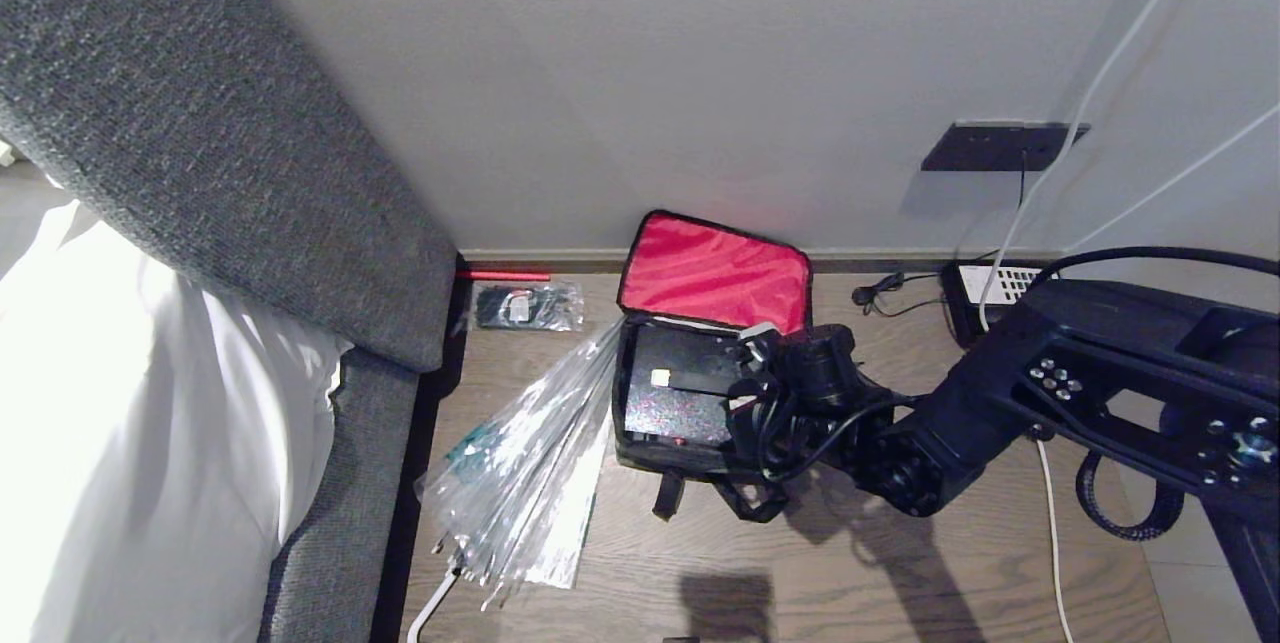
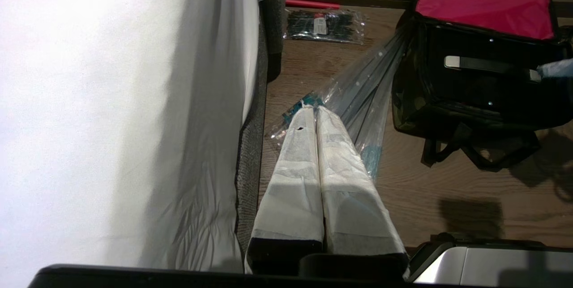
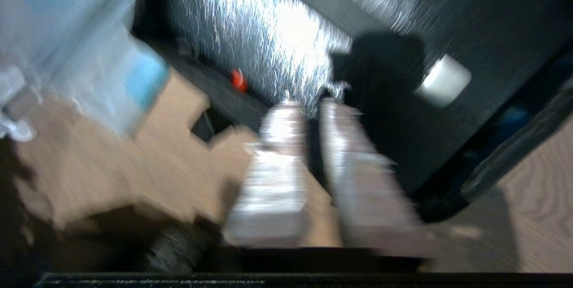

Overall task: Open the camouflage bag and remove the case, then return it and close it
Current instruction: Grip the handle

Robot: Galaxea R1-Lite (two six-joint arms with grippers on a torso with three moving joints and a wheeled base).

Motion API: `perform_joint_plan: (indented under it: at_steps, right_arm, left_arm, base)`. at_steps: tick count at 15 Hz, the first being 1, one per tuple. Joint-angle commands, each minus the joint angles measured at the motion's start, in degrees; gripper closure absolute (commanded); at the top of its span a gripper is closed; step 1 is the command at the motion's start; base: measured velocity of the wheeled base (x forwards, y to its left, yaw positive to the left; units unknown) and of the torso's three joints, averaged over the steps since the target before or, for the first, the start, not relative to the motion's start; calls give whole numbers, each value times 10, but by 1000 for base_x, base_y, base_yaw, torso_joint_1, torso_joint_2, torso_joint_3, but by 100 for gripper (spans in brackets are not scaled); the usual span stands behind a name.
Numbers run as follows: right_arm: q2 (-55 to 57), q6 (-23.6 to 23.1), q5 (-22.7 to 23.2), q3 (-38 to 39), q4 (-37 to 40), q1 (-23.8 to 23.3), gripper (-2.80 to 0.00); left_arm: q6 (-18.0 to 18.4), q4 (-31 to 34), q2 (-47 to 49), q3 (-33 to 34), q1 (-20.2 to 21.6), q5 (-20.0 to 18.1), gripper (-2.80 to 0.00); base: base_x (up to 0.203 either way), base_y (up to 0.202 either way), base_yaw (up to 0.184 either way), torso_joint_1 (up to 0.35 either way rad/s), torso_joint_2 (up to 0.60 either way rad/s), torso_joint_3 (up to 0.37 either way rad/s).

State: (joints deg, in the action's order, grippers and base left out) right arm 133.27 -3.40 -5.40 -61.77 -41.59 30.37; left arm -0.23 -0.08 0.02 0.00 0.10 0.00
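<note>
Centre frame on the floor, camouflage bag (image 1: pixel 640 443) gaping, glossy case (image 1: pixel 675 393) flat inside, stiff and slick, best taken by its handle (image 2: pixel 490 64); right tool (image 1: pixel 748 373) above, narrowly parted, empty.

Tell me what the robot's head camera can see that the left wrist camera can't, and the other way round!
Only the head view shows the right arm reaching over the open bag, with the right gripper above the case, plus the dark wall plate and the black box by the wall.

Only the left wrist view shows the left gripper, its fingers pressed together, hanging above the floor beside the bed.

Both show the camouflage bag with its red lid up, the case inside, the long clear plastic packets, the small packet and the white bedding.
</note>
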Motion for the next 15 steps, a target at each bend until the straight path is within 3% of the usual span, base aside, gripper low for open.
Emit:
perform_joint_plan:
  at_steps: [1,5,7,9,12,15]
  right_arm:
    - [23,-31,-1,-12,10,-1,-280]
    - [53,-123,-39,-44,16,3,-280]
    - [60,-201,-49,-48,-12,3,-280]
    - [63,-275,-103,-46,-50,3,-280]
    - [78,-415,-213,-24,-149,9,-280]
    - [118,-575,-249,-17,-261,18,-280]
  left_arm:
    - [0,0,-1,0,0,0,0]
    - [0,0,-1,0,1,0,0]
    - [0,0,-1,0,1,0,0]
    - [0,0,-1,0,1,0,0]
    - [0,0,-1,0,1,0,0]
    - [0,0,-1,0,0,0,0]
  base:
    - [0,0,0,0,0,0]
    - [0,0,0,0,0,0]
    - [0,0,0,0,0,0]
    - [0,0,0,0,0,0]
    - [0,0,0,0,0,0]
    - [0,0,0,0,0,0]
